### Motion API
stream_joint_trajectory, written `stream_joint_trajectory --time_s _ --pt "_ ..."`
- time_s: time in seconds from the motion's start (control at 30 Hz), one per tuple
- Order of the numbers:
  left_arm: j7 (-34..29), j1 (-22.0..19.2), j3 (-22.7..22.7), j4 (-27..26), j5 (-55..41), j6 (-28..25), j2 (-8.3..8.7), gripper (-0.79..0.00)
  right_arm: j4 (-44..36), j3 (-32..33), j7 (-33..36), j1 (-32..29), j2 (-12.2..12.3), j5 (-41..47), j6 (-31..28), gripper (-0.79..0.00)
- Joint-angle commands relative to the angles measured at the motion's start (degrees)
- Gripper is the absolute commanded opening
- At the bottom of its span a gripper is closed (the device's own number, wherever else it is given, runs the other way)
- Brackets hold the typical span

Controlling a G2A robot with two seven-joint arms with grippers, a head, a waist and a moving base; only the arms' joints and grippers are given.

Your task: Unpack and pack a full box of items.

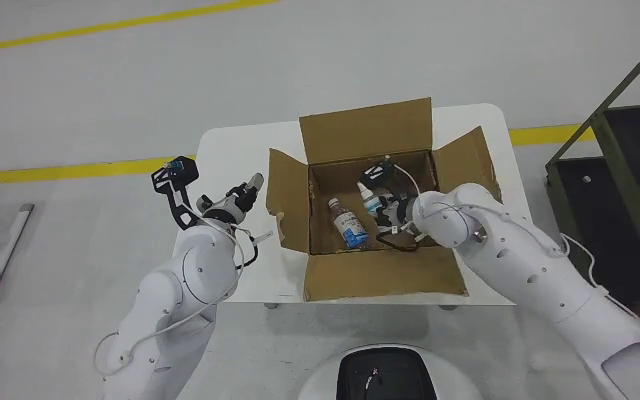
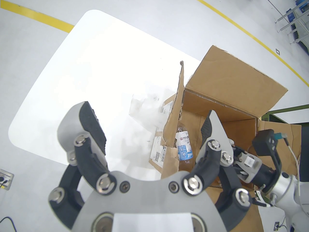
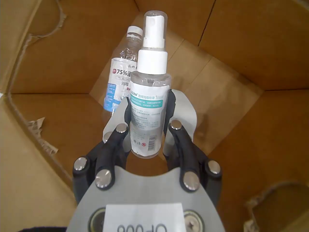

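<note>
Top view: open brown cardboard box [image 1: 366, 128] mid-frame on the white surface [image 1: 235, 150]; left tool [image 1: 250, 187] just left of its flap. Left wrist view: its fingers [image 2: 93, 121] stand apart. Right wrist view: right tool [image 3: 148, 108] clamped on a clear white-capped spray bottle [image 3: 150, 83] inside the box, walls close; a blue-labelled clear bottle [image 3: 119, 80] lies beside.

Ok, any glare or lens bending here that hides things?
Left wrist view: glare washes out the table, so the pale thing beside the box is hard to read; the yellow floor line bows. Right wrist view: even light, the spray bottle in the right gripper reads plainly.
</note>
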Motion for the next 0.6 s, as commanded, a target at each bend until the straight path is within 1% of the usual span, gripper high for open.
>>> stream_joint_trajectory --time_s 0.0,0.2,0.23,0.3,0.33,0.37,0.43,0.5,0.57 --pt "0.00 0.00 0.00 0.00 0.00 0.00 0.00 0.000 3.99 -1.90 -0.48 1.87 -1.18 0.87 0.25 -0.785" --pt "0.00 0.00 0.00 0.00 0.00 0.00 0.00 0.000 12.31 -5.97 -1.77 5.88 -4.26 2.30 0.17 -0.785" --pt "0.00 0.00 0.00 0.00 0.00 0.00 0.00 0.000 13.25 -6.53 -1.86 6.33 -4.74 2.75 -0.17 -0.773" --pt "0.00 0.00 0.00 0.00 0.00 0.00 0.00 0.000 14.76 -7.36 -2.15 7.14 -5.57 3.24 -0.57 -0.603" --pt "0.00 0.00 0.00 0.00 0.00 0.00 0.00 0.000 15.37 -7.66 -2.30 7.49 -5.92 3.36 -0.72 -0.570" --pt "0.00 0.00 0.00 0.00 0.00 0.00 0.00 0.000 15.90 -7.87 -2.44 7.76 -6.23 3.60 -1.05 -0.542" --pt "0.00 0.00 0.00 0.00 0.00 0.00 0.00 0.000 16.83 -8.03 -2.70 8.21 -6.74 4.15 -1.65 -0.517" --pt "0.00 0.00 0.00 0.00 0.00 0.00 0.00 0.000 17.66 -7.99 -2.82 8.55 -7.11 4.70 -2.55 -0.471" --pt "0.00 0.00 0.00 0.00 0.00 0.00 0.00 0.000 18.22 -8.09 -2.77 8.96 -7.43 4.52 -3.17 -0.446"
